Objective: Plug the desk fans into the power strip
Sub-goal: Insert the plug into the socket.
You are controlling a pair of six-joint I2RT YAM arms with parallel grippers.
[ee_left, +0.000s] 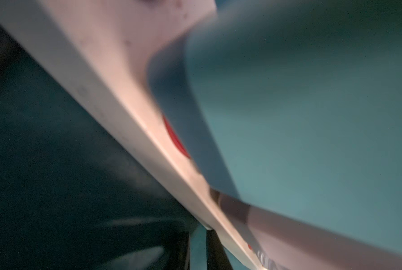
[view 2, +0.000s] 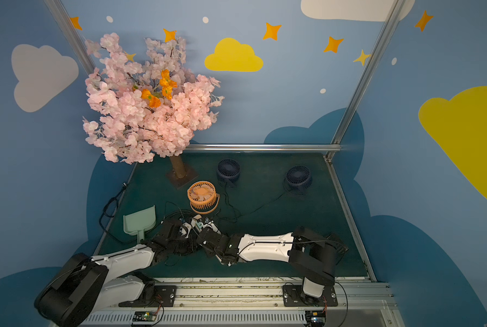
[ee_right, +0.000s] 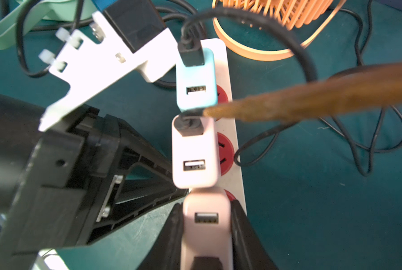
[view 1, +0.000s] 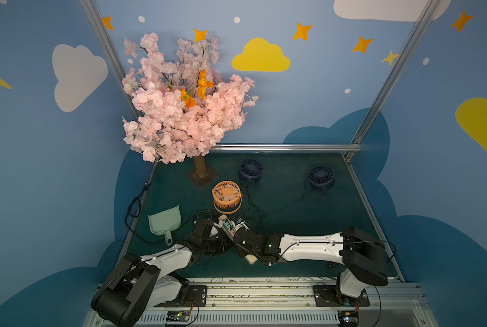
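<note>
Far left, a mint dustpan (view 1: 164, 223). Next, the left gripper (view 1: 219, 227), close against the power strip (ee_right: 220, 58); cannot tell whether clamped or loose. Mid-table between both arms, that strip, near the orange desk fan (view 1: 226, 196). Rightward, the right gripper (ee_right: 207, 205), clamped on a pink adapter (ee_right: 207, 238) at the strip.

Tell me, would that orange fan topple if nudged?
Probably slides or tips easily: the orange fan looks like light, open plastic grille on a thin ring stand. Toppled, its round cage might roll. Nearby black cables could snag it.
</note>
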